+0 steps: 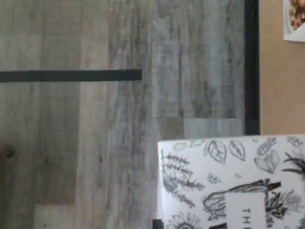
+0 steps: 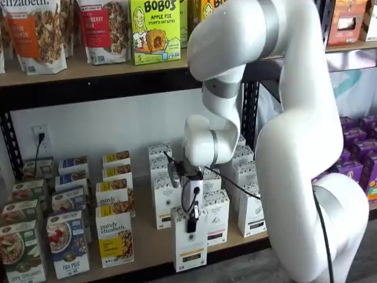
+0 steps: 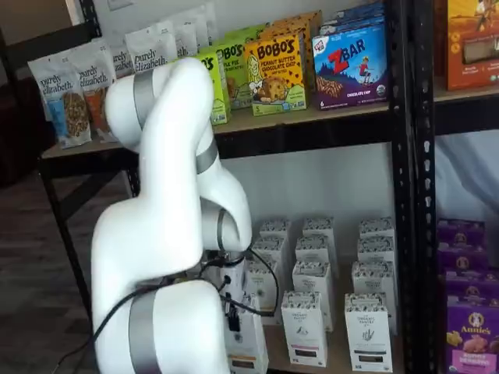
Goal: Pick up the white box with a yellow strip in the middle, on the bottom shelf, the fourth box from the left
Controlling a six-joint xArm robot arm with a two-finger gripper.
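The white box (image 2: 190, 244) is held upright, partly out past the front edge of the bottom shelf (image 2: 150, 250), its yellow strip (image 2: 191, 257) low on its front. My gripper (image 2: 192, 219) reaches down over the box's top and is shut on the white box, with one black finger lying against its front. In the other shelf view the box (image 3: 249, 343) shows partly behind my white arm, with the gripper (image 3: 231, 315) at its top. The wrist view shows the box's speckled leaf-patterned top (image 1: 228, 186) over grey floor boards, beside the shelf's black edge (image 1: 251, 67).
Like white cartons with black strips (image 2: 217, 219) stand in rows behind and to the right. Purely elizabeth and other cereal boxes (image 2: 115, 239) fill the shelf's left part. Purple boxes (image 3: 472, 335) sit on the neighbouring rack. The upper shelf holds Bobo's boxes (image 2: 154, 29). A black rack post (image 3: 401, 195) stands to the right.
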